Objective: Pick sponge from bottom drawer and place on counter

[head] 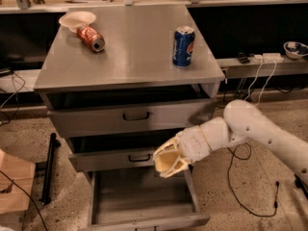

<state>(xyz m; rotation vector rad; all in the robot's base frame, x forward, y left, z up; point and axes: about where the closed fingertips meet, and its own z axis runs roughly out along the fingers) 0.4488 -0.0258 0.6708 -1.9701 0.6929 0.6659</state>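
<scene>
My gripper [166,161] is shut on the pale-yellow sponge [163,160] and holds it in the air in front of the middle drawer, above the open bottom drawer [139,201]. The bottom drawer is pulled out and its bare grey floor shows. The brushed grey counter [130,57] is the cabinet's top, well above the gripper. My white arm [250,129] reaches in from the right.
On the counter stand an upright blue soda can [183,46], a red can on its side [91,37] and a cream plate [77,19] at the back left. Two upper drawers with black handles [136,115] are partly open. Cables [250,177] lie on the floor at right.
</scene>
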